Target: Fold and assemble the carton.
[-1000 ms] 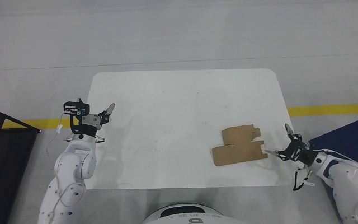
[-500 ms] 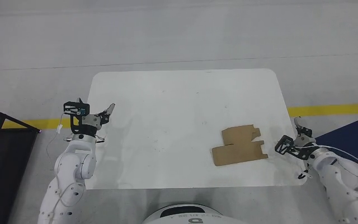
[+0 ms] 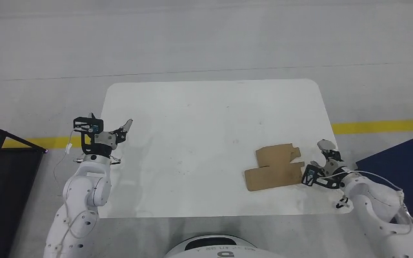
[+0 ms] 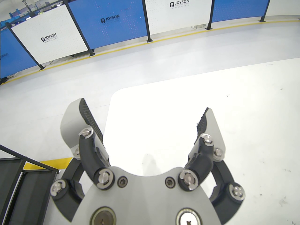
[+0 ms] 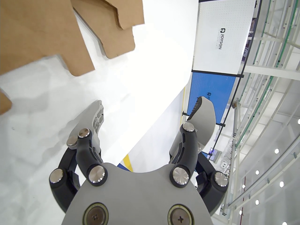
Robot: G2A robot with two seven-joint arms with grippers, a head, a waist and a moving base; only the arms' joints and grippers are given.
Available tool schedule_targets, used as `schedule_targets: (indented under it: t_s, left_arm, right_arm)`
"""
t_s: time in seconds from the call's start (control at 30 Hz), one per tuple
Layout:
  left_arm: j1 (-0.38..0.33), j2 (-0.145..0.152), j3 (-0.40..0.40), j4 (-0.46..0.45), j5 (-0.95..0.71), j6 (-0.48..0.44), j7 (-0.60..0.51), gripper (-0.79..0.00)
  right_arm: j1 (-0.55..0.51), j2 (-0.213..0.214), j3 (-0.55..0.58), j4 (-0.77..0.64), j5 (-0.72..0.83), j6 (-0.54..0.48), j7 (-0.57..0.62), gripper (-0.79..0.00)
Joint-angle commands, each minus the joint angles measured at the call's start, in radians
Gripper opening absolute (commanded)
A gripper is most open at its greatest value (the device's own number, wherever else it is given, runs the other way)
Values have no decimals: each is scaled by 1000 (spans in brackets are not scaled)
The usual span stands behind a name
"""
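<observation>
Lying flat just ahead of the right gripper [image 5: 151,103], fingers [image 5: 204,111] spread, the carton [image 3: 274,169] runs lengthwise away from it; the left gripper [image 4: 144,106], also spread, hangs well apart.

I see a white desk [image 3: 206,129] with rounded corners. The brown carton [image 3: 276,168] lies on it as a flattened blank, toward the right side near the front edge. One layer seems to overlap another, though I can't be sure. Faint dark specks [image 4: 226,96] mark the surface.
</observation>
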Motion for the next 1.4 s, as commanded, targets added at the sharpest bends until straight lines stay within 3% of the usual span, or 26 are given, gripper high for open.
schedule_targets:
  t_s: [0.0, 0.23, 0.43, 0.6, 0.67, 0.8, 0.87, 0.97, 1.2, 1.37]
  left_arm:
    - [0, 0, 0, 0, 0, 0, 0, 0]
    - [0, 0, 0, 0, 0, 0, 0, 0]
    - [0, 0, 0, 0, 0, 0, 0, 0]
    - [0, 0, 0, 0, 0, 0, 0, 0]
    - [0, 0, 0, 0, 0, 0, 0, 0]
    - [0, 0, 0, 0, 0, 0, 0, 0]
    - [0, 0, 0, 0, 0, 0, 0, 0]
    - [0, 0, 0, 0, 0, 0, 0, 0]
    - [0, 0, 0, 0, 0, 0, 0, 0]
    - [0, 0, 0, 0, 0, 0, 0, 0]
  right_arm:
    - [0, 0, -12, -3, -11, -4, -10, -114]
    - [-25, 1, -21, -31, -52, -10, -45, -129]
    - [-56, 3, -30, -67, -92, -18, -69, -194]
    - [-72, 3, -43, -91, -118, -18, -80, -299]
    - [-73, 3, -47, -98, -124, -21, -76, -385]
    - [-71, 4, -65, -109, -148, -37, -79, -431]
    - [-69, 4, -74, -112, -158, -43, -77, -517]
    - [-66, 3, -81, -114, -165, -41, -74, -785]
    - [-99, -2, -52, -138, -105, 37, -85, -785]
    - [-136, -9, -7, -173, 25, 99, -109, -785]
